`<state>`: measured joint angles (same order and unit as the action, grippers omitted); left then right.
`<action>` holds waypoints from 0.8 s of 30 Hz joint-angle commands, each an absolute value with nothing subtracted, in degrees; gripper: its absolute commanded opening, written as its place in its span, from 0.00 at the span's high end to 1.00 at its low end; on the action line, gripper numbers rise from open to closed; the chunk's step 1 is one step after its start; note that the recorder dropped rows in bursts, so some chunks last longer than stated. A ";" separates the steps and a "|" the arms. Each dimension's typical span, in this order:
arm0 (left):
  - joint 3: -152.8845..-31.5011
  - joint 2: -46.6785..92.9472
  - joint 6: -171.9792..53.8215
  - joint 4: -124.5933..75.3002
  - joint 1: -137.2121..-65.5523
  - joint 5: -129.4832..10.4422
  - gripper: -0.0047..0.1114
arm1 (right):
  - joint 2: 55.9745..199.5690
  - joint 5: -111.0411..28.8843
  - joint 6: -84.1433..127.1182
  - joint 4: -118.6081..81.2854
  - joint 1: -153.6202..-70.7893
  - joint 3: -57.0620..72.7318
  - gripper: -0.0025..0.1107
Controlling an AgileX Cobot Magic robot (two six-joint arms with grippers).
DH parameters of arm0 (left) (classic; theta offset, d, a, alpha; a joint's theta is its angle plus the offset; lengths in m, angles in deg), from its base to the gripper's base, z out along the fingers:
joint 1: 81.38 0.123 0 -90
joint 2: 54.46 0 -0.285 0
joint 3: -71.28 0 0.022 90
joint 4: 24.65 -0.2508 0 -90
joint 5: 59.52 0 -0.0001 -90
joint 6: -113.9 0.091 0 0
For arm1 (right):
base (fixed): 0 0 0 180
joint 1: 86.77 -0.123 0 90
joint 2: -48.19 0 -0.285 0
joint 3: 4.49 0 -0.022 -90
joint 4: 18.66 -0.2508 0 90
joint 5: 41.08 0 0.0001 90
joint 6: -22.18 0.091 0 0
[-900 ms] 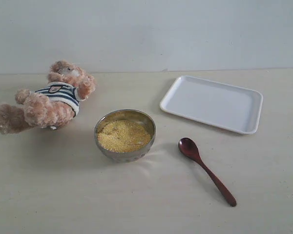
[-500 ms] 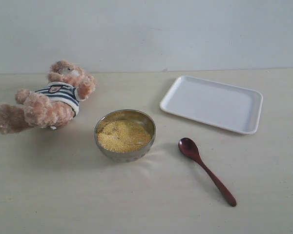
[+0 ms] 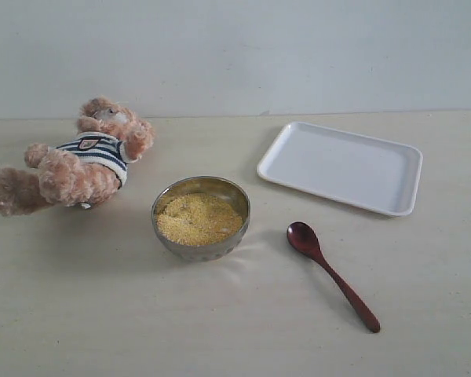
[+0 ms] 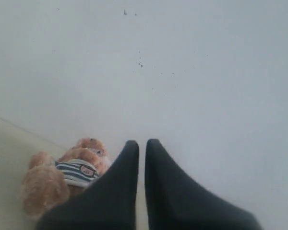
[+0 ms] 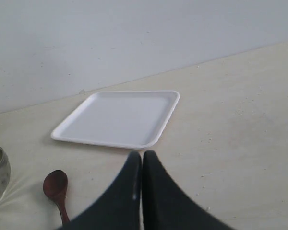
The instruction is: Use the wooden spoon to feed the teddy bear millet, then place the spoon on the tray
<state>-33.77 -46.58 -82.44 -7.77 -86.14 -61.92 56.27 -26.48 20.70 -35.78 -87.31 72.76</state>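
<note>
No change since a moment ago: slim dark reddish-brown wooden spoon (image 3: pixel 330 275) untouched on counter (image 3: pixel 102 314), beside silvery metal bowl (image 3: pixel 196 251); left end effector (image 4: pixel 139 142) and right end effector (image 5: pixel 141 153) pinched shut, empty. Feeding unstarted.

Our grippers, dark and plain, as our wrist cameras catch them.
Of our own body we see only the two finger pairs. Our left gripper (image 4: pixel 141 143) shows matte charcoal-black fingers (image 4: pixel 117 191), broad at the root and tapering in a smooth curve to rounded tips, with flat inner faces and a thin pale seam between them. Our right gripper (image 5: pixel 142 154) has the same smooth, dark, wedge-shaped fingers (image 5: pixel 161 201), and one of them carries a tiny pale speck by its inner edge. This close, the outlines look a little blurred.
</note>
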 commanded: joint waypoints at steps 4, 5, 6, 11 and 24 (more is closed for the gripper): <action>-38.69 -46.68 -96.69 -6.86 -85.99 -61.33 0.92 | 55.97 -26.24 20.52 -35.51 -87.33 72.73 0.98; -40.41 -46.68 -95.92 -8.81 -85.99 -59.52 0.92 | 55.97 -26.24 20.52 -35.51 -87.33 72.73 0.98; -42.18 -46.68 -95.40 -10.62 -85.99 -57.58 0.92 | 55.97 -26.24 20.52 -35.51 -87.33 72.73 0.98; -51.34 -46.36 -84.42 -12.23 -85.99 -43.12 0.87 | 55.97 -26.24 20.52 -35.51 -87.33 72.73 0.98; -65.03 -5.83 -70.88 -12.50 -85.99 -44.41 0.29 | 55.97 -26.24 20.52 -35.51 -87.33 72.73 0.98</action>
